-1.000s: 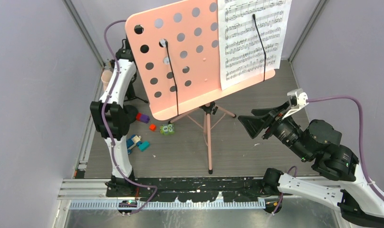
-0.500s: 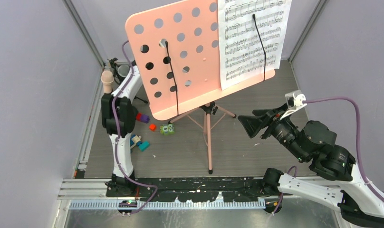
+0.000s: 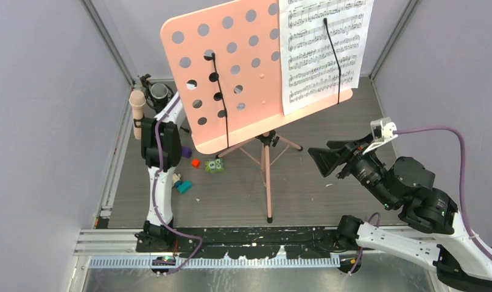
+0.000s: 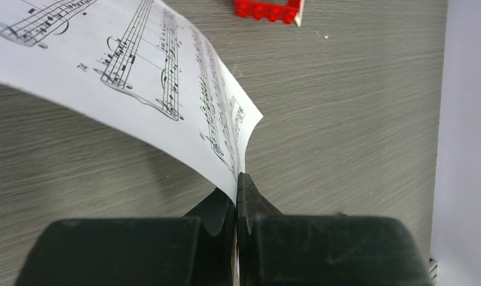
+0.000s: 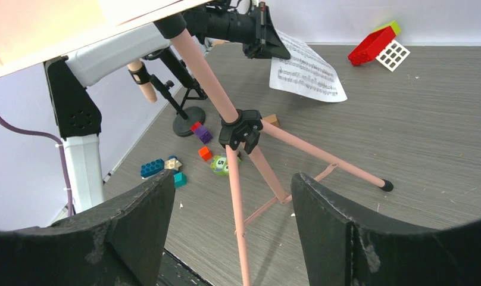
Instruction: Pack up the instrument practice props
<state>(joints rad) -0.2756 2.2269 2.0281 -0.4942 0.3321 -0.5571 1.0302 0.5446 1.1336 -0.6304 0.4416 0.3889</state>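
The pink music stand has its perforated desk (image 3: 231,79) at the top and its tripod legs (image 5: 238,131) on the floor. One sheet-music page (image 3: 323,48) is clipped on the desk's right side. My left gripper (image 4: 237,182) is shut on the corner of a second page (image 4: 137,59) and holds it above the floor behind the stand. This also shows in the right wrist view (image 5: 306,74). In the top view the desk hides that gripper. The beige-pink microphone (image 3: 136,106) stands at the far left on its black base (image 5: 189,122). My right gripper (image 3: 329,159) is open and empty, right of the stand legs.
Small toy blocks (image 3: 198,164) lie on the floor left of the stand. A red block (image 5: 372,44) and a white grid piece (image 5: 393,55) lie at the back. Walls close in the left, right and back sides.
My left arm has swung to the right, behind the desk, uncovering the microphone. The right arm has hardly moved.
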